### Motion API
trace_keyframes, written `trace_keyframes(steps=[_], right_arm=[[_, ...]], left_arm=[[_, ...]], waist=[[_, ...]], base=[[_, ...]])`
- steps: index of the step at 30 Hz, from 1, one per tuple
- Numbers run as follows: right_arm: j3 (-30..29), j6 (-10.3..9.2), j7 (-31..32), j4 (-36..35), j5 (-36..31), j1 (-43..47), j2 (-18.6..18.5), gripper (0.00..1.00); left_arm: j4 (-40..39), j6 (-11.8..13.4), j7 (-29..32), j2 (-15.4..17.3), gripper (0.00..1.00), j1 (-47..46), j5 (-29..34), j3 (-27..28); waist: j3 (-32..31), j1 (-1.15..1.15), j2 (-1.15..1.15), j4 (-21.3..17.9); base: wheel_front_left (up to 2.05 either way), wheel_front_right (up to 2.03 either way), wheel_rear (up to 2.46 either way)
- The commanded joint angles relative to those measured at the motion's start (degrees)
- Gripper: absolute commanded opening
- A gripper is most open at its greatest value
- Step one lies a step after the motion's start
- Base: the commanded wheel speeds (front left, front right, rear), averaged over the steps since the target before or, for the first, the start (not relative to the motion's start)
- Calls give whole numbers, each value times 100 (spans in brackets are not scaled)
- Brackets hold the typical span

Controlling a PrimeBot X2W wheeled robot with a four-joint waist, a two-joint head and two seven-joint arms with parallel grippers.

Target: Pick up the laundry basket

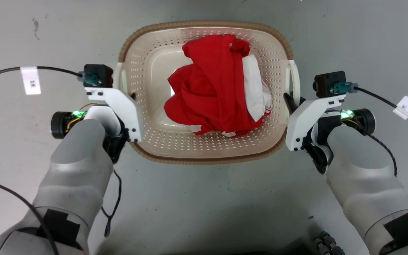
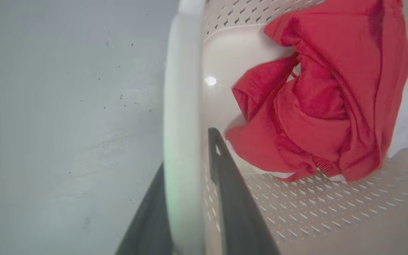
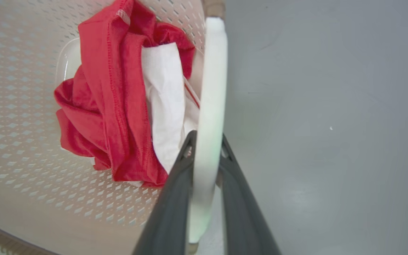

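On floor (image 1: 204,205), basket (image 1: 204,156) w/ red clothes (image 1: 214,88) sits btw both arms. R gripper (image 3: 207,136) is clamped on basket's R handle (image 3: 213,71). L gripper (image 2: 186,152) straddles L handle (image 2: 182,106); can't tell if pinched.

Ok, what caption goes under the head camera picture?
The left gripper and right gripper straddle the handles of a cream laundry basket holding red and white clothes.

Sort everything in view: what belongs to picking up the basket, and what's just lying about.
Job: laundry basket, left handle, right handle, left gripper, right gripper, jaws astride one handle each.

Lying about: red garment and white cloth in the basket, tagged cables, grey floor.
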Motion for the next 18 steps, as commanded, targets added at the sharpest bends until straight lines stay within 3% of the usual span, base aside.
trace_keyframes(steps=[1,11,18], right_arm=[[110,-2,4,16,67,-106,8,0],[540,-1,55,101,424,-199,11,0],[816,0,459,113,809,-61,-4,0]], left_arm=[[1,-6,15,21,0,-81,-69,-62],[40,-6,175,84,0,-118,-389,-379],[131,-9,467,-27,0,61,-701,-513]], waist=[[-7,-1,0,-4],[-80,-1,0,-26],[-466,-1,0,16]], base=[[0,0,0],[0,0,0],[0,0,0]])
